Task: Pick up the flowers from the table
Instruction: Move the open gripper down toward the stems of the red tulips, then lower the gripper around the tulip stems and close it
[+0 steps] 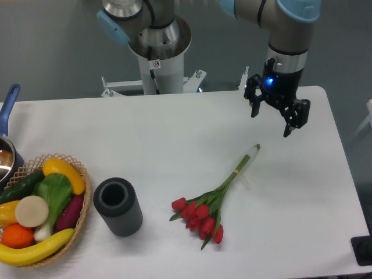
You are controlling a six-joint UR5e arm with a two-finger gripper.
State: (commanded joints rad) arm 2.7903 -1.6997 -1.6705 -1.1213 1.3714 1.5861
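No readable writing anywhere. My gripper (271, 121) hangs with jaws spread, empty, above the table (174, 128) near its far right edge; flowers (210, 203) lie below-left (well apart from me).

The white tabletop (145, 128) carries the flowers (212, 200) lying flat right of centre, red buds toward the near edge and stems pointing far-right. A dark grey cylinder (118, 207) stands upright left of them. A wicker basket of produce (86, 200) sits at the near-left corner, just beside a blue-handled pot (7, 154) at the left edge.
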